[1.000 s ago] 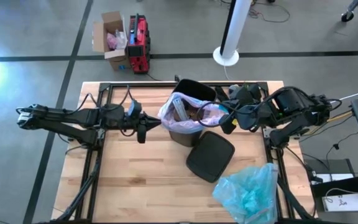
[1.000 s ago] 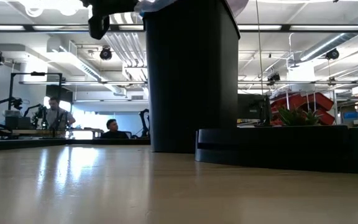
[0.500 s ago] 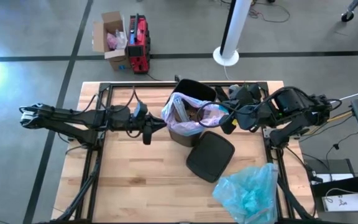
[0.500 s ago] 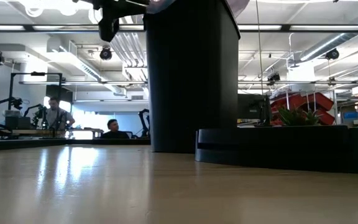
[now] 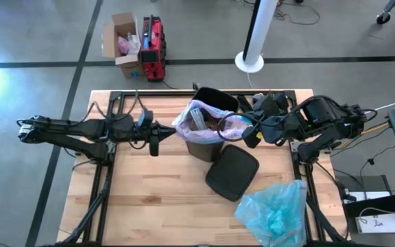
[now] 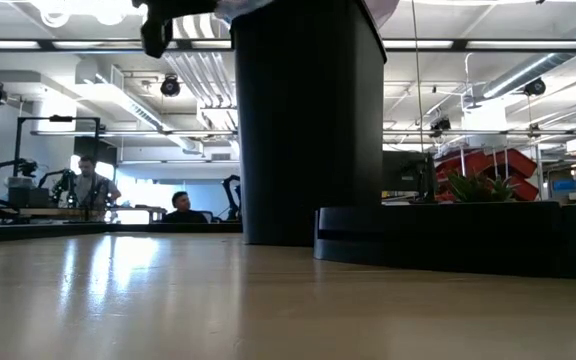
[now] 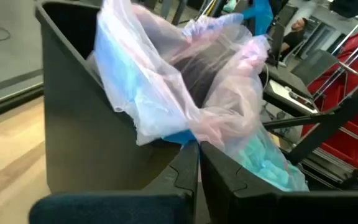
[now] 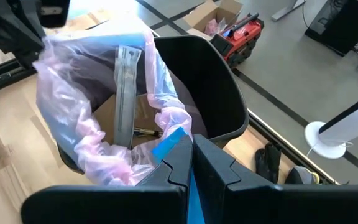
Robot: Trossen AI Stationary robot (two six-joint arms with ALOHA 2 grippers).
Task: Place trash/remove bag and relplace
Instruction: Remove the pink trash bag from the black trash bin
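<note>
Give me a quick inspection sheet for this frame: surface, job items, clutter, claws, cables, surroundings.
Surface: wooden table, bare in front.
Job's things: black bin upright, pink bag inside it with the rim pulled up on both sides; brown paper trash inside. Bin lid flat on the table beside the bin. Blue replacement bag crumpled at the near right corner.
Clutter: a black item and a grey one on the table at the back right.
Claws: left claw shut on the bag's left rim; right claw shut on its right rim, at a blue tie.
Cables: bundles run along both arms.
Surroundings: cardboard box, red case, white pole base on the floor; people at far benches.
</note>
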